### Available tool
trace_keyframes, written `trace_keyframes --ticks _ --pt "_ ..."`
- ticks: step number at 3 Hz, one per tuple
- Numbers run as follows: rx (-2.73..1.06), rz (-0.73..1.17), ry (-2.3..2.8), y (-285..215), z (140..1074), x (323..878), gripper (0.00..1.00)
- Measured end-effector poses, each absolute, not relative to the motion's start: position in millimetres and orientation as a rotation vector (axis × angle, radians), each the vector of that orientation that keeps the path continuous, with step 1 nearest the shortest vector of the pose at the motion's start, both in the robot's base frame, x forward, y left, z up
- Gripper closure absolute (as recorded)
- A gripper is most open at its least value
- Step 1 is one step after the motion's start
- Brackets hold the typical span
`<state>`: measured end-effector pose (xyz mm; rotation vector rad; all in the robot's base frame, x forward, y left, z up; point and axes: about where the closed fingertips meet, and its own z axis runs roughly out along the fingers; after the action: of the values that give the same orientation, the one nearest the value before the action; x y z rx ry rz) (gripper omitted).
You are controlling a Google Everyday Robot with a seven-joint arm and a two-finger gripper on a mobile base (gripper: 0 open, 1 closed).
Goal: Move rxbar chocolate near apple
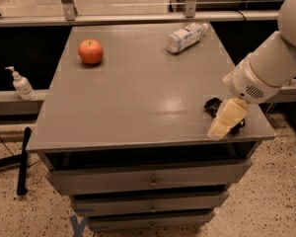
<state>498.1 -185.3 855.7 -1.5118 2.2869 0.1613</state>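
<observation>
One apple, one bottle, one rxbar chocolate under one hand.

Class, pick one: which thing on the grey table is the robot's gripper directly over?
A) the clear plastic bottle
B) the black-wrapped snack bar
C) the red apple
B: the gripper hangs over the rxbar chocolate at the near right corner of the table, well away from the apple and the plastic bottle.

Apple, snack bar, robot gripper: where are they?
apple (pixel 91 52): camera view, middle of its red skin.
snack bar (pixel 211 105): camera view, dark end showing beside the gripper.
gripper (pixel 220 129): camera view, pale tip, over the snack bar at lower right.
</observation>
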Motion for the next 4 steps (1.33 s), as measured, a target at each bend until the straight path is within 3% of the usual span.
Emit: trace_keyframes --ticks 1,2,4 --pt "-1.473 0.156 2.321 -200.6 844.9 504.1 0.0" --pt "-1.457 0.155 2.332 -212.1 839.9 504.3 0.17" --pt "-1.433 0.167 2.351 -224.7 832.0 502.4 0.64"
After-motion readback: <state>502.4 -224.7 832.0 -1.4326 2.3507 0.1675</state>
